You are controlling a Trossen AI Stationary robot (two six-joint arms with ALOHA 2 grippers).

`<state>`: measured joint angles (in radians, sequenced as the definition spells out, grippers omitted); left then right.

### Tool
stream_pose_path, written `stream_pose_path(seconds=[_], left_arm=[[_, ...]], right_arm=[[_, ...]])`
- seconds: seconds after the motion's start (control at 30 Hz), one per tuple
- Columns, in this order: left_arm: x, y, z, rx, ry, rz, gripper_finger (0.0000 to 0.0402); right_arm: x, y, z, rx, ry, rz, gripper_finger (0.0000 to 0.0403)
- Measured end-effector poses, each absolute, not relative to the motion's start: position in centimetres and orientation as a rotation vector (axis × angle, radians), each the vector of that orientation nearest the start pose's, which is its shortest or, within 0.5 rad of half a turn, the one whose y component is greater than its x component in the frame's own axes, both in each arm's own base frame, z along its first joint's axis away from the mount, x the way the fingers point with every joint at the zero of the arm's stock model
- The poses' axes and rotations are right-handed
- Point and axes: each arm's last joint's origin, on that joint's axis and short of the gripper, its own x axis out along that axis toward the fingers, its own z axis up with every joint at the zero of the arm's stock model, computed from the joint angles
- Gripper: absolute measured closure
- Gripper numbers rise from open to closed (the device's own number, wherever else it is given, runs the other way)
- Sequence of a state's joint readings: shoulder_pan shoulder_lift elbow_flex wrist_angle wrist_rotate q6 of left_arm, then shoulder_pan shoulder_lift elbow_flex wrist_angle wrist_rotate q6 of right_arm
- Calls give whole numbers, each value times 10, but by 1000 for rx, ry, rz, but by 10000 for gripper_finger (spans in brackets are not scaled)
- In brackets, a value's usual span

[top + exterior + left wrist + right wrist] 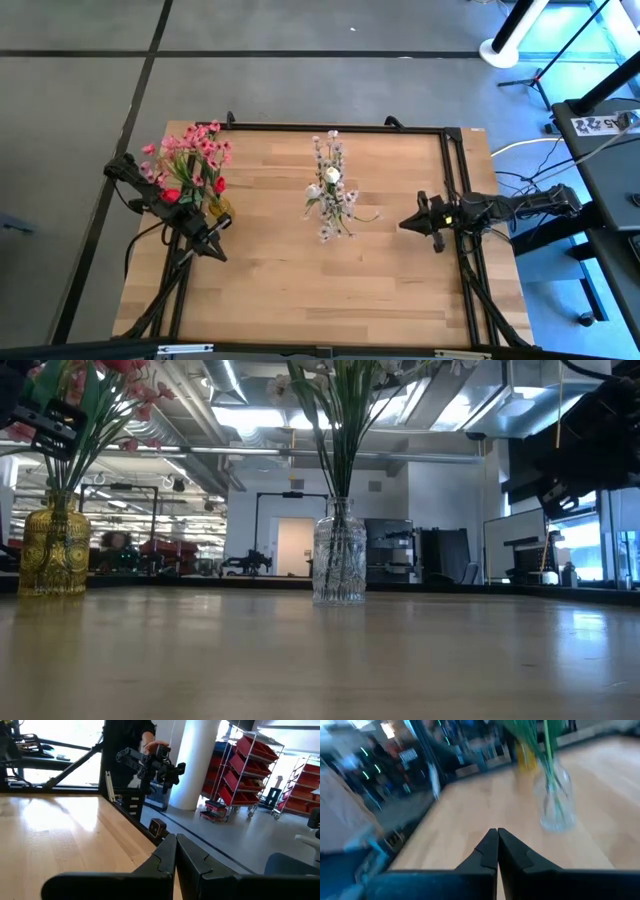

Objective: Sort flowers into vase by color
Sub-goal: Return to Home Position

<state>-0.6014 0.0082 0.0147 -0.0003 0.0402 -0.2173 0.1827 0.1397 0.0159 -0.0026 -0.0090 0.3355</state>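
1. Wooden table (300, 290), seen from above: a yellow vase (217, 208) stood near its left edge and held the pink blossom sprays (190, 155) and red rosebuds (172, 195). A clear glass vase (333, 222) near the middle held the white blossom sprigs (328, 150) and a white rosebud (331, 176). The left gripper (220, 255) hung just beside the yellow vase. The right gripper (403, 225) sat by the right edge, pointing at the clear vase but well apart from it. A black frame (330, 127) ran round the table, and cables (520, 180) lay on the floor to the right.

2. At table height, the two vases stood upright and well apart, green stems rising out of the picture. Bare wood lay between them and the camera, with nothing in the way. Dark arm parts hung in both upper corners.

3. From the left wrist, that arm's fingers (167, 852) were pressed together, holding nothing. A separate black gripper showed beyond the table edge, with a person's hand (152, 744) on it, a white column (195, 760) and red shelving (245, 770).

4. From the right wrist, the picture was blurred. Its fingers (490, 847) met tip to tip, empty, and beyond them stood the clear vase with the yellow one behind.
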Motion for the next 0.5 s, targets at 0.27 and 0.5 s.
stream_pose_path(seconds=[0.27,0.5], left_arm=[[80,-56,168,-212,63,-638,395],[80,-56,168,-212,63,-638,395]], right_arm=[[105,19,155,322,165,160,398],[102,19,158,326,123,170,398]])
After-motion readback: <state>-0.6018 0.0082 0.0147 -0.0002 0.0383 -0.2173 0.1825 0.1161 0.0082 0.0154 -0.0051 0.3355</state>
